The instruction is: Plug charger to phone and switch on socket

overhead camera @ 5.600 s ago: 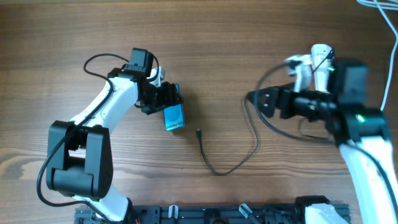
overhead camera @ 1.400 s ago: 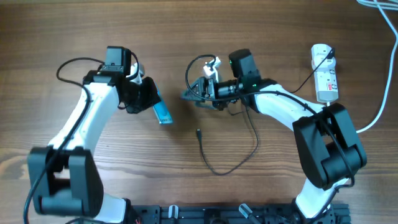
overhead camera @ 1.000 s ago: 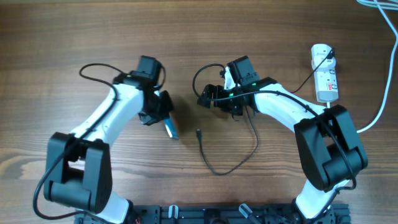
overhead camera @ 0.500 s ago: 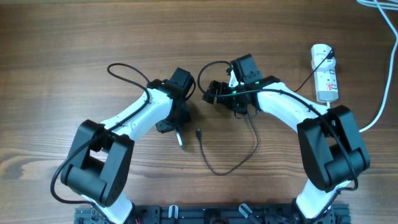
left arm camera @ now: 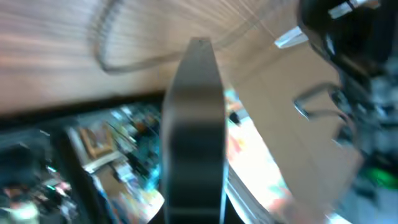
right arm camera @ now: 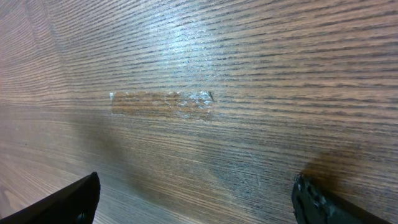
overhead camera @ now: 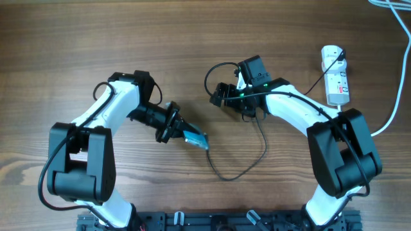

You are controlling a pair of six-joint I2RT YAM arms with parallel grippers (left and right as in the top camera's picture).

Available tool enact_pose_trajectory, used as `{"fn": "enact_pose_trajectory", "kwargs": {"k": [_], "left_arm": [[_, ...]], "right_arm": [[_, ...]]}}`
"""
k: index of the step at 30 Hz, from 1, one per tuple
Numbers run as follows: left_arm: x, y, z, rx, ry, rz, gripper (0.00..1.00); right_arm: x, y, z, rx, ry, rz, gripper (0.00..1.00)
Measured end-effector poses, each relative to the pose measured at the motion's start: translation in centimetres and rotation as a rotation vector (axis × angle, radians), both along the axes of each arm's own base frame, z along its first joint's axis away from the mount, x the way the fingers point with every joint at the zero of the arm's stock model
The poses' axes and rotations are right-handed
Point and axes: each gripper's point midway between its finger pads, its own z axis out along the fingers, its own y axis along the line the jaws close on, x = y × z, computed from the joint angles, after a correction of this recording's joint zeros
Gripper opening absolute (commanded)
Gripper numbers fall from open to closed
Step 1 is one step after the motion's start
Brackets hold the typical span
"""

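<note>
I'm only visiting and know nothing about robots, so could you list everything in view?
phone: one, turquoise screen, held near the centre
charger: one, thin black cable, looped between the arms
socket: one, white, far right
white cord: one, white, right edge
tape patch: one, clear, stuck to the wood below the right wrist
table: one, brown wood, under everything
left gripper: one, black, shut on the phone
right gripper: one, black, open and empty

Heavy motion blur L wrist; overhead sharp.
</note>
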Motion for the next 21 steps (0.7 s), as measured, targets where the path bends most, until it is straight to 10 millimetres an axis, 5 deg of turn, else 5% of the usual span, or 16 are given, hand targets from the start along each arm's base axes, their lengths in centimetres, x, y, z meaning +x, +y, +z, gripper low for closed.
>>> {"fn": "enact_pose_trajectory", "kwargs": {"k": [6,10,21], "left_arm": [[-0.2,-1.1,3.1,-0.145,0.112,0.068,0.04],[-2.3,-0.9,5.2,-0.13,0.357,0.105,0.04],[-2.0,-1.4,7.0,-0.237,0.321,0.127,0.04]], "right_arm": [[0.0,0.0,0.0,-0.001,-0.001,0.0,1.0],[0.0,0.0,0.0,-0.002,-0.002,-0.001,1.0],[0.1,-0.1,0.0,-0.005,-0.003,-0.002,1.0]]}}
